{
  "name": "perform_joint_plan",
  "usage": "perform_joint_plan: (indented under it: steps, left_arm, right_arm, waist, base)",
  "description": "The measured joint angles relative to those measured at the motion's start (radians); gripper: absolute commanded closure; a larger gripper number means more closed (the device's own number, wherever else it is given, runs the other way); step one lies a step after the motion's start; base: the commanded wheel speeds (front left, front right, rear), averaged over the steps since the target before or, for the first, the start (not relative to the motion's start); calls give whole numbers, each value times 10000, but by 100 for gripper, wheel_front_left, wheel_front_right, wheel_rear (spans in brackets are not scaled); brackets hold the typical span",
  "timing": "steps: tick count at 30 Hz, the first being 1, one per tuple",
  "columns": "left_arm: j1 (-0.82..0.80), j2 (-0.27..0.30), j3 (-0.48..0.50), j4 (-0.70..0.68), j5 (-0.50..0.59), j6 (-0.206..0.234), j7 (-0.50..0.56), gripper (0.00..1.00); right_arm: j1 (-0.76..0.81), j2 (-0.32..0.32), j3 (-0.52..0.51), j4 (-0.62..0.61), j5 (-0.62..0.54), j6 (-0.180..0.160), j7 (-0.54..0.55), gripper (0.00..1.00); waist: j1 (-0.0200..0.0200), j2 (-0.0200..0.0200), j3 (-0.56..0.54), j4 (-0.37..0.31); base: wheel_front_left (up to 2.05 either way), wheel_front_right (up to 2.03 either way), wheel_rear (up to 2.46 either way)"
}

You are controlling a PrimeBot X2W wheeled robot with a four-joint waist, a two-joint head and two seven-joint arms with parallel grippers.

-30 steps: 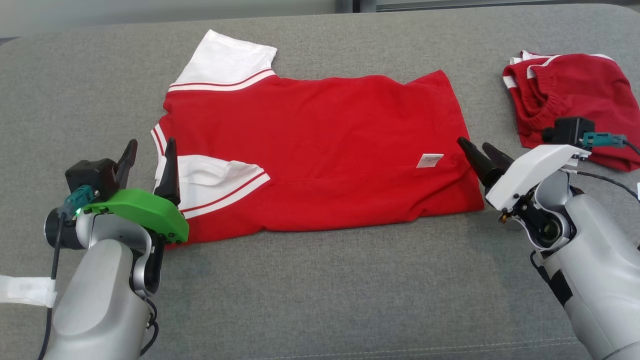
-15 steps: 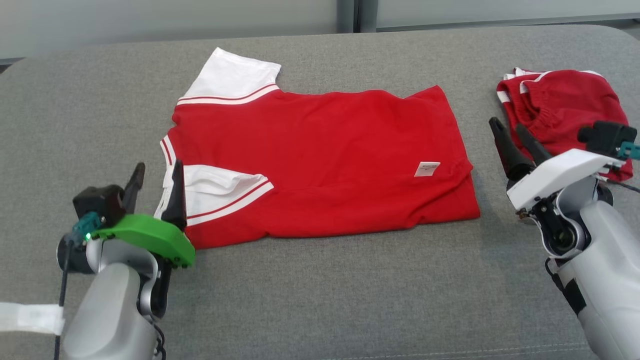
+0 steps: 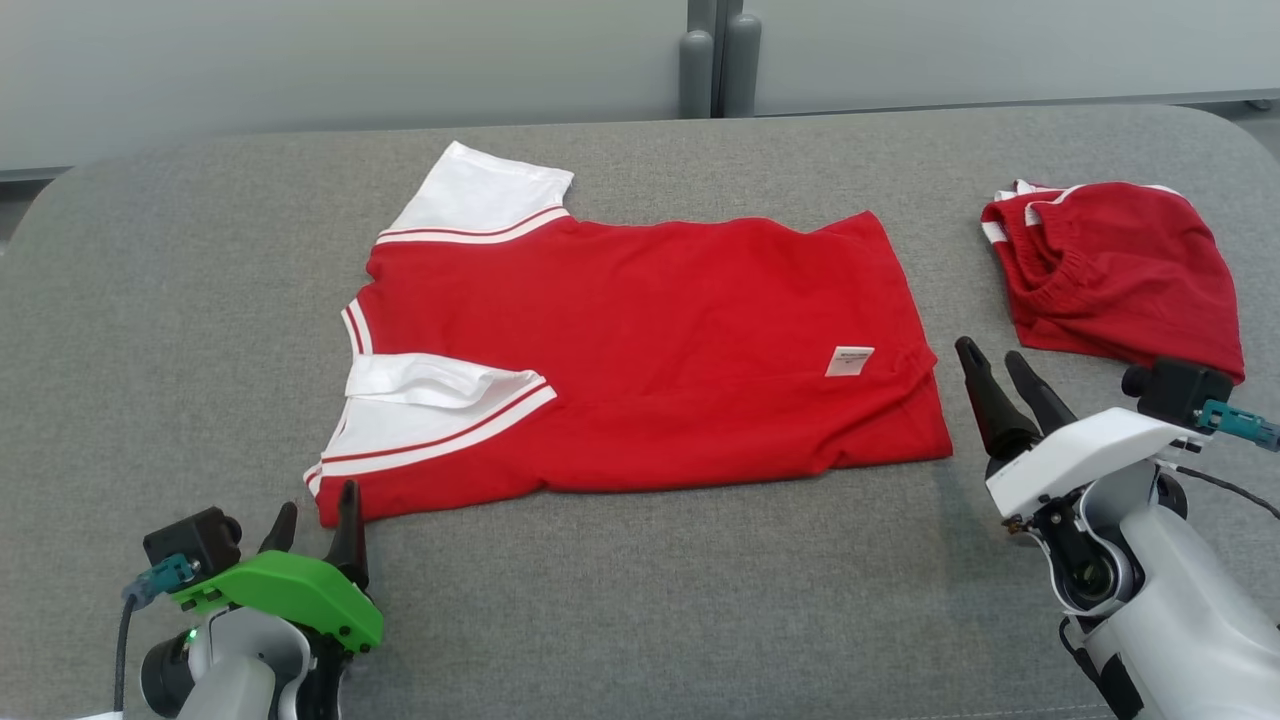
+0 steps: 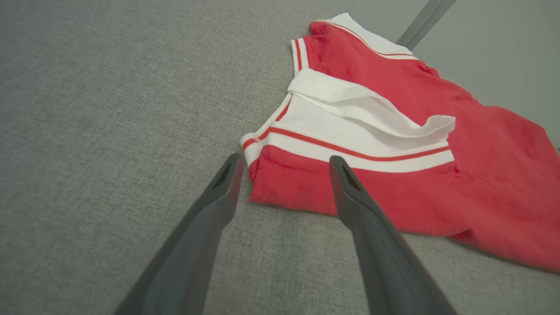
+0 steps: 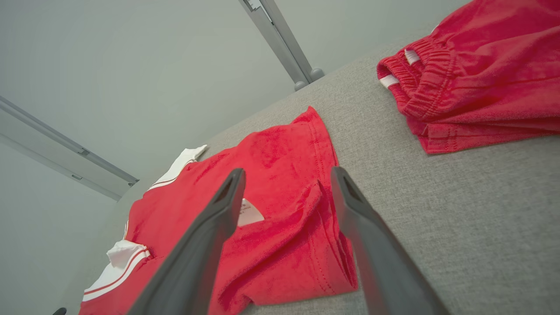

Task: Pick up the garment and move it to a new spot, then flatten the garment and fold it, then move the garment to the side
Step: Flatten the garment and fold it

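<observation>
Folded red shorts (image 3: 1115, 275) with an elastic waistband lie near the far right corner of the grey fabric-covered desk (image 3: 650, 600), with a pale wall (image 3: 350, 70) and grey posts (image 3: 715, 70) behind it.

light: bright, even, diffuse | shadows: faint, soft-edged on the grey bench (image 3: 640, 600) beside the right gripper (image 3: 987, 350) | focus: head view crisp; wrist views soften on the near fingers (image 4: 197, 245) | distortion: wide-angle stretch toward wrist-view edges
</observation>
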Motion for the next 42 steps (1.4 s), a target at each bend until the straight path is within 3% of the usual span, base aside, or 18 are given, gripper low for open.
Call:
perform_joint_plan:
  steps: [16, 17, 21, 22, 23, 31, 42]
  left_arm:
    - [36, -115, 525, 433, -876, -10, 435, 0]
    - [27, -119, 545, 464, -886, -8, 474, 10]
    - [-7, -142, 671, 474, -980, -13, 474, 71]
    - [-13, -163, 709, 466, -1026, -19, 382, 95]
    - [-24, -180, 732, 458, -1053, -25, 318, 100]
    - [-219, -276, 746, 163, -1197, -314, -98, 100]
    - [-218, -313, 420, -364, -1300, -520, -301, 100]
  right_arm:
    - [116, -71, 121, -447, -35, 2, -263, 0]
    - [162, -88, 115, -445, -35, 2, -267, 0]
    - [217, -77, 125, -449, -35, 2, -307, 0]
    - [237, -77, 136, -445, -35, 2, -307, 0]
    - [282, -75, 150, -431, -35, 2, -307, 0]
    - [1057, 19, 391, 138, -29, 4, -236, 0]
    - [857, 322, 575, 813, 46, 86, -67, 0]
  waist:
    - [0, 0, 447, -648]
    - [0, 0, 466, -667]
    - [0, 0, 496, -693]
    - [0, 0, 495, -689]
    - [0, 0, 494, -683]
    - [0, 0, 416, -450]
    - [0, 0, 558, -152]
  base:
    - [0, 0, 0]
    - [0, 0, 0]
    - [0, 0, 0]
    - [0, 0, 0]
    - [0, 0, 0]
    - [0, 0, 0]
    - [0, 0, 0]
